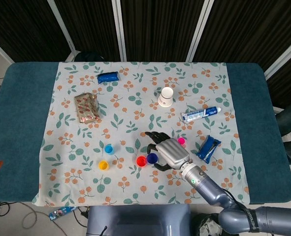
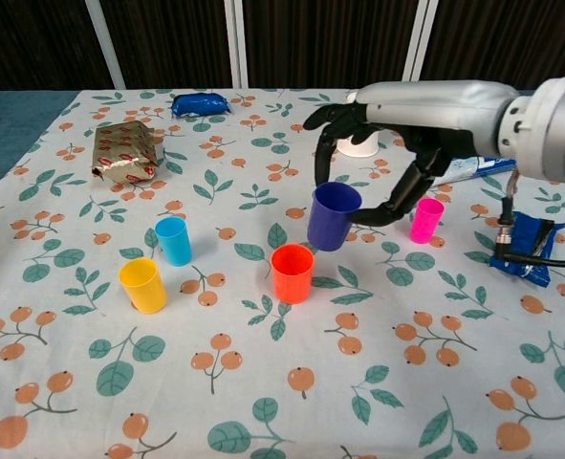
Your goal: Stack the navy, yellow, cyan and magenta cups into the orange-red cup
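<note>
Head view: the right hand (image 1: pixel 169 153) holds the navy cup (image 1: pixel 152 158) at its fingertip end, fingers curled around the cup's far side and the thumb against its near side, mouth up. The orange-red cup (image 1: pixel 142 161) stands just past the fingertips, its rim almost meeting the navy cup's in this view; whether they touch cannot be told. The magenta cup (image 1: pixel 181 141) sits behind the back of the hand, near the knuckles. Well beyond the fingertips, past the orange-red cup, stand the cyan cup (image 1: pixel 109 148) and the yellow cup (image 1: pixel 103 165), both with bare cloth around them. All cups look empty from above. A blue packet (image 1: pixel 208 148) lies on the wrist side of the hand, near the edge of the patterned cloth (image 1: pixel 135 108).

Chest view: the right hand (image 2: pixel 387 134) pinches the navy cup (image 2: pixel 334 216) from above, fingers (image 2: pixel 325 120) arched over its far rim and the thumb under its right side. The cup hangs clear of the cloth, tilted slightly, above and just right of the orange-red cup (image 2: pixel 293 273), whose mouth is open and empty. The magenta cup (image 2: pixel 425 219) stands upright beside the thumb. The cyan cup (image 2: pixel 175 240) and yellow cup (image 2: pixel 142 285) are well apart from the fingers. A white paper cup (image 2: pixel 358 145) shows partly behind the hand. The left hand is not seen.
</note>
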`<state>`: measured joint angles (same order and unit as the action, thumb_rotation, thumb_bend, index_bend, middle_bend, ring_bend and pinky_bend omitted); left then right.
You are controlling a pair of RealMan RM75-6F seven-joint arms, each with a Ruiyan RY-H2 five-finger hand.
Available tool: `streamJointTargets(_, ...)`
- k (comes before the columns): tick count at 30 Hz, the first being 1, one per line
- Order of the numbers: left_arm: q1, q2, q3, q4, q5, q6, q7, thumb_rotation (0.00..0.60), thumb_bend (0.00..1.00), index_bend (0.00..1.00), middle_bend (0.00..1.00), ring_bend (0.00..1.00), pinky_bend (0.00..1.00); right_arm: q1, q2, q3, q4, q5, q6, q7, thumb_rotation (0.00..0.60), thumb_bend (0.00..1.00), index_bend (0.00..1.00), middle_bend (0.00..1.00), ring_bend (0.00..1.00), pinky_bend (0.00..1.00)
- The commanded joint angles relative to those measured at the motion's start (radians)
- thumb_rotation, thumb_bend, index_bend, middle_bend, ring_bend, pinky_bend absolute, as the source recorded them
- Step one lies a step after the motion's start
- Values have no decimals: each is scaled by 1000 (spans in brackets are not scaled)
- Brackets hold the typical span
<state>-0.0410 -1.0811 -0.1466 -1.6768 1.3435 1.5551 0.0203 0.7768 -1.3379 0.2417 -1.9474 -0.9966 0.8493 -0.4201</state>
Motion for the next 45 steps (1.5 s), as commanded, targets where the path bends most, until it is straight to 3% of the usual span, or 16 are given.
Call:
streamJointTargets(1, -2, 1, -2, 3, -5, -6, -1, 600, 77, 36, 0, 0, 0, 36, -40, -3, 8, 37, 24, -59, 600, 389, 418, 0, 47, 129)
streamJointTargets(12, -3, 4, -5, 6, -11, -12, -12, 600, 77, 36, 0, 0, 0, 113, -125, -19, 39, 141, 76, -142, 600, 389, 418, 0, 47, 129)
streamJointTargets(32, -3, 5, -5, 5, -9, -10, -12, 600, 77, 36, 0, 0, 0, 142, -162, -70, 93, 178, 90, -122, 600, 389, 414, 0, 46, 129)
streamJointTargets(35, -3, 5, -5, 5, -10, -10, -11, 600, 77, 35, 0, 0, 0, 146, -165, -80, 100, 179, 78, -116, 600, 388, 307, 0, 46, 130)
streamJointTargets(37, -3, 5, -6, 5, -10, -10, -12, 600, 77, 35, 0, 0, 0, 153, -160, -87, 102, 194, 61, -117, 600, 389, 142, 0, 39, 129)
streamJointTargets(39, -4, 5, -6, 6, -11, -10, -12, 600, 77, 35, 0, 0, 0, 161, -156, -88, 104, 212, 52, -117, 600, 389, 53, 0, 29, 129)
streamJointTargets(45, -4, 6, -8, 8, -13, -11, -18, 600, 77, 33, 0, 0, 0, 162, -131, -88, 84, 227, 84, -122, 600, 389, 14, 0, 22, 129)
